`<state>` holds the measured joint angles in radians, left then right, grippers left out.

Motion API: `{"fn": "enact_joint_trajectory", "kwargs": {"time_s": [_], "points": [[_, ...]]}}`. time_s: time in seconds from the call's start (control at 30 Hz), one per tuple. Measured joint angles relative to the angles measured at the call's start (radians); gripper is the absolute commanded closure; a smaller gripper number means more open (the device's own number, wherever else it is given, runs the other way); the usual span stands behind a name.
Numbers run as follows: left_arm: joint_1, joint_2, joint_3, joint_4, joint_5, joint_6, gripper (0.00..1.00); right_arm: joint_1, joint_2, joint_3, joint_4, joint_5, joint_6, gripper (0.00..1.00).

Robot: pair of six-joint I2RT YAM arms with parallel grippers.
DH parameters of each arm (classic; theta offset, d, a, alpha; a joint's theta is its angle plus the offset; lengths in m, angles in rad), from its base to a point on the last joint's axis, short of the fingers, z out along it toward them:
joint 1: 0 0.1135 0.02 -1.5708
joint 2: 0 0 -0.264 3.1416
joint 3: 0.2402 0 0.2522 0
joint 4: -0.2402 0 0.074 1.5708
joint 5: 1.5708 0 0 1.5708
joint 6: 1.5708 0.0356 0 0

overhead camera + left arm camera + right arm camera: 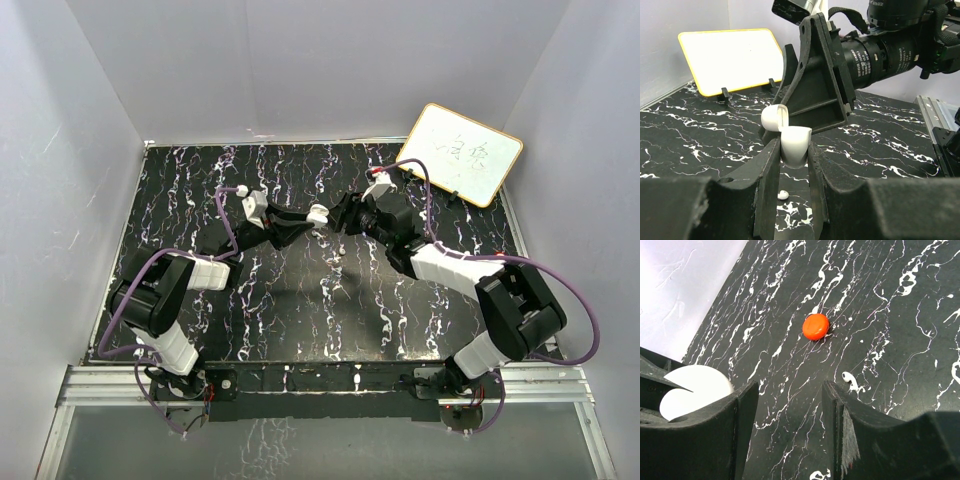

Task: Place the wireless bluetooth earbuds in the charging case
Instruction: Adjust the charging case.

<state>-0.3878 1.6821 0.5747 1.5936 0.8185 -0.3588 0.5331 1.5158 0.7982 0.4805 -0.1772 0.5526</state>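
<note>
Left gripper (793, 157) clamps the white charging case (794, 142), lid open, centre frame | right gripper (790, 410) spread wide, holding nothing, just beside the case | one small white earbud (783, 195) lies on the marbled table (690, 135) at lower centre, under the case | red puck (816, 326) apart

A black surface (900, 315) veined with white fills most of the frame; a pale wall (680, 280) takes the upper left corner; an orange-red disc (815, 326) lies flat just above centre; a small white earbud (852, 381) lies below and right of it, close beside the right-hand jaw; the right jaws rise from the bottom edge, spread apart, the surface showing between them; a round white case (697, 387) sits at lower left, partly hidden behind the left-hand jaw.
</note>
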Motion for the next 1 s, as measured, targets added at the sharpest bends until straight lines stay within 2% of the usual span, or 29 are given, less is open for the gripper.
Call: {"fn": "enact_joint_trajectory", "kwargs": {"time_s": [0.37, 0.87, 1.0], "points": [[0.000, 0.034, 0.002, 0.007, -0.007, -0.002, 1.00, 0.031, 0.004, 0.010, -0.047, 0.089, -0.008, 0.49], [0.000, 0.065, 0.002, 0.008, -0.014, -0.023, 0.96, 0.034, 0.016, 0.014, -0.063, 0.118, -0.021, 0.49], [0.000, 0.071, 0.005, 0.010, -0.014, -0.027, 1.00, 0.034, 0.016, 0.014, -0.063, 0.122, -0.023, 0.49]]}}
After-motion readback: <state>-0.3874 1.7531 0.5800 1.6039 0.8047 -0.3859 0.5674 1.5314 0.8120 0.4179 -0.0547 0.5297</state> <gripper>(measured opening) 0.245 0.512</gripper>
